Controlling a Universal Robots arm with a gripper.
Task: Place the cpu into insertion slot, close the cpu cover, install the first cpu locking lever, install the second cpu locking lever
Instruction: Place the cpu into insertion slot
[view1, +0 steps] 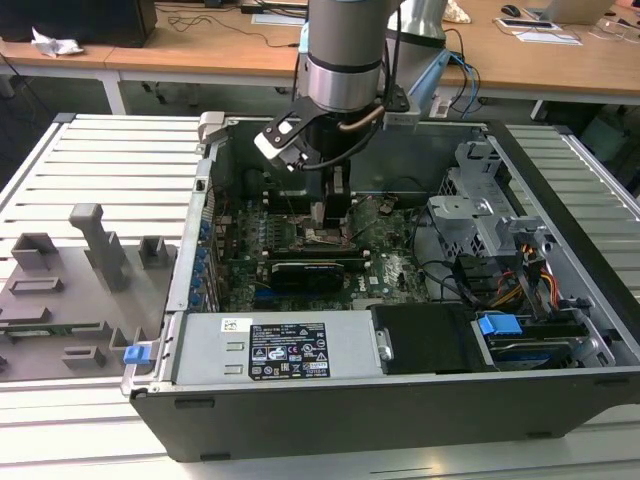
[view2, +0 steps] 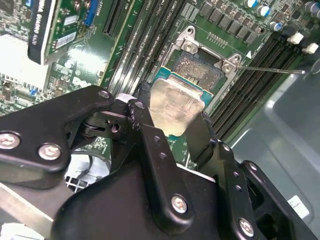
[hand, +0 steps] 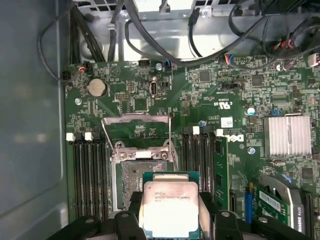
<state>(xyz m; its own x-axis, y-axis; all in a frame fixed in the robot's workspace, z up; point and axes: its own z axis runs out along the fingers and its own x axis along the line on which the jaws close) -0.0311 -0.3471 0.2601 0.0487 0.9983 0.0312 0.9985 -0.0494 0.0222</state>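
Hand (view2: 175, 114): mine, clenched on the cpu (hand: 170, 207); my two black fingers (view2: 150, 145) pinch its opposite edges, metal top facing up.
Cpu position: held over the near edge of the socket (hand: 135, 175), not seated. I cannot tell whether any corner touches.
Socket: open, with its pin field bare in both wrist views.
Cpu cover (hand: 135, 119): swung back off the socket, its square window showing green board through it.
Locking lever (view2: 270, 69): a thin rod standing out from the socket's corner, unlatched.
Motherboard (view1: 390, 265): lies on the floor of the case, with the socket near its middle. Memory slots (hand: 87, 165) run along both sides of the socket, and a finned heatsink (hand: 287, 135) is set well apart from it.
Case (view1: 350, 405): lid off, lying on the slatted desk (view1: 90, 160). A labelled power supply (view1: 285, 350) lies along the near wall, and a drive cage with a blue tab (view1: 497, 325) fills the near corner at the exterior view's right.
Fixture tray (view1: 60, 290): at the desk's edge on the exterior view's left, carrying grey blocks.
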